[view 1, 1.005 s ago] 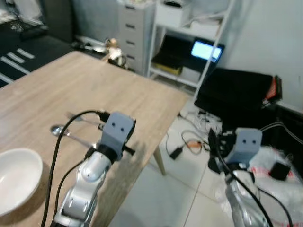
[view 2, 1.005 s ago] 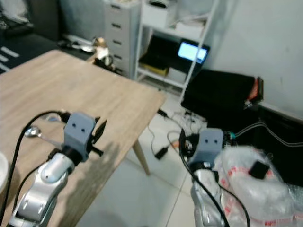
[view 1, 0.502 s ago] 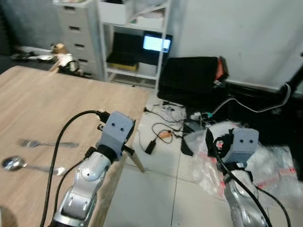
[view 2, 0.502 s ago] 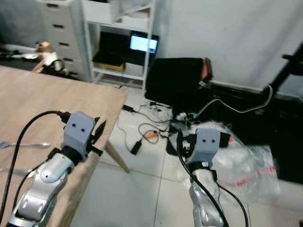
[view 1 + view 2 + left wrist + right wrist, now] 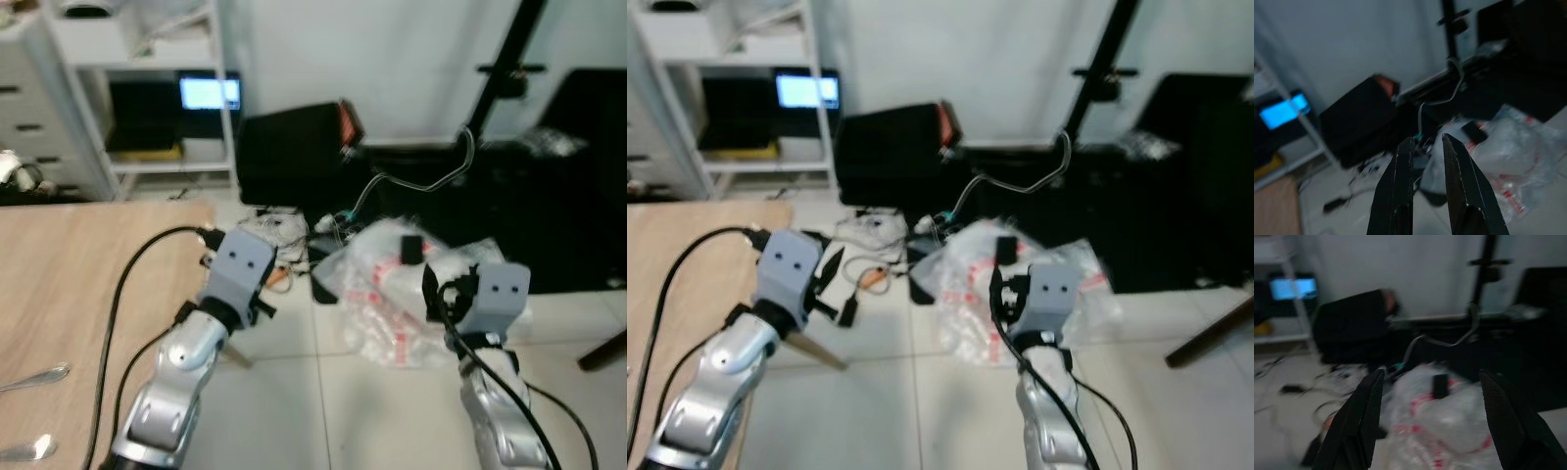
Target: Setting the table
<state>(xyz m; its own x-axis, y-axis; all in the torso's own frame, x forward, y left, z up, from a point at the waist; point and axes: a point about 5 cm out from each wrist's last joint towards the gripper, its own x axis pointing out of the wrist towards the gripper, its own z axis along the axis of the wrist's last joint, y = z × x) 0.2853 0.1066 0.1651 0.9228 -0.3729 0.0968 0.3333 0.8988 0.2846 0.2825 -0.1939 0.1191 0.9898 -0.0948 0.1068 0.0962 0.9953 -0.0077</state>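
- Turning away from the light wooden table (image 5: pixel 69 284) is what the frames indicate: a second ago the tabletop and a white bowl were spread across the head views, whereas the table is now confined to the left edge. This shift is attributed to camera motion, not to movement of the objects.
- Two pieces of silver cutlery, a fork (image 5: pixel 34 375) and a spoon (image 5: pixel 24 450), are seen lying on the table at the far left, well apart from both grippers. The bowl has passed out of frame.
- The left gripper (image 5: pixel 1426 147) is held raised beside the table corner; its long black fingers (image 5: pixel 1400 186) are drawn nearly together with only a narrow gap, and nothing is held between them.
- A crumpled clear plastic bag with red print (image 5: pixel 392 304) is seen on the pale tiled floor (image 5: pixel 323 411), between the two arms, near tangled cables.
- The right gripper (image 5: pixel 1432 377) is held over the floor; its fingers (image 5: pixel 1359 416) are spread wide and nothing is carried.
- It is judged that a further table item is being sought elsewhere in the room, since both grippers are unloaded and the table is being left behind.
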